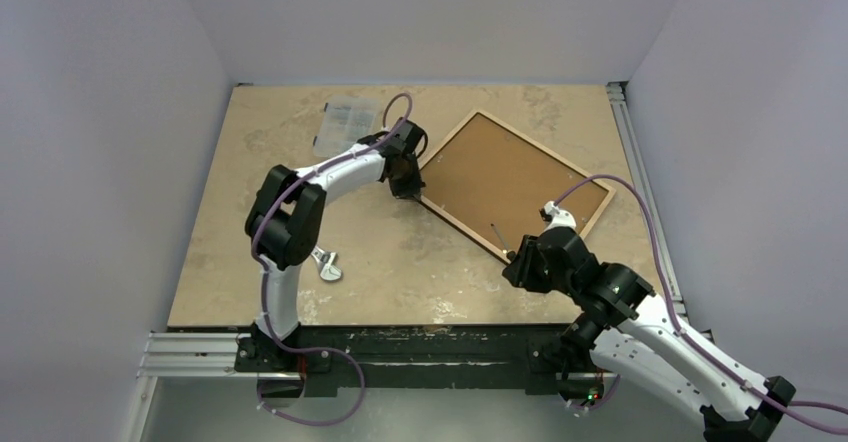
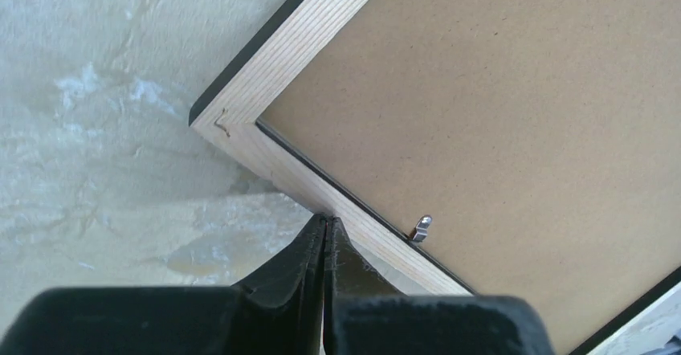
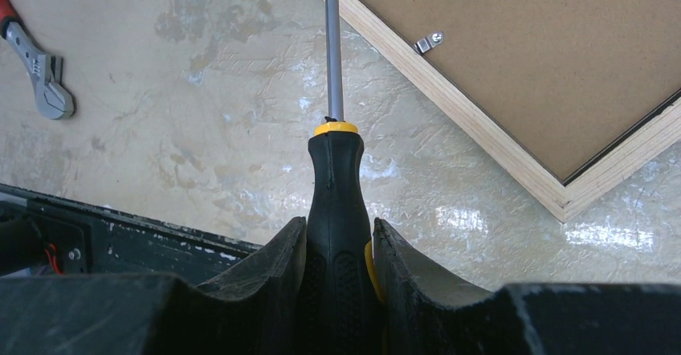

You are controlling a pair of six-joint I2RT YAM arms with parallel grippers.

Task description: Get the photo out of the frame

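The left gripper (image 2: 324, 220) has its fingers pinched fully together with nothing between them. The tips sit at the outer edge of the frame (image 2: 321, 50), close to one corner. I'd say it is still moving, and about to open. I can't tell whether it actually presses on the wood.

Just past those tips, a small metal clip (image 2: 419, 228) stands out from the pale rim over the brown backing (image 2: 498, 114). That clip is what keeps the backing in.

The right gripper (image 3: 339, 230) is clamped around the black-and-yellow handle of a screwdriver (image 3: 337, 178). It holds the shaft straight out towards the frame's near side. From above, the blade reaches over the rim and onto the backing. The same clip (image 3: 429, 42) lies a little to one side of the shaft. The tool looks lined up to lever a clip aside, though its tip is out of the wrist view.

The frame lies face down and skewed, between the two arms. The photo is not visible, and I take it to be shut in under the backing. By my reckoning none of it is freed yet.

A wrench (image 1: 326, 265) lies by the left arm, and a clear box (image 1: 345, 122) sits at the far side.
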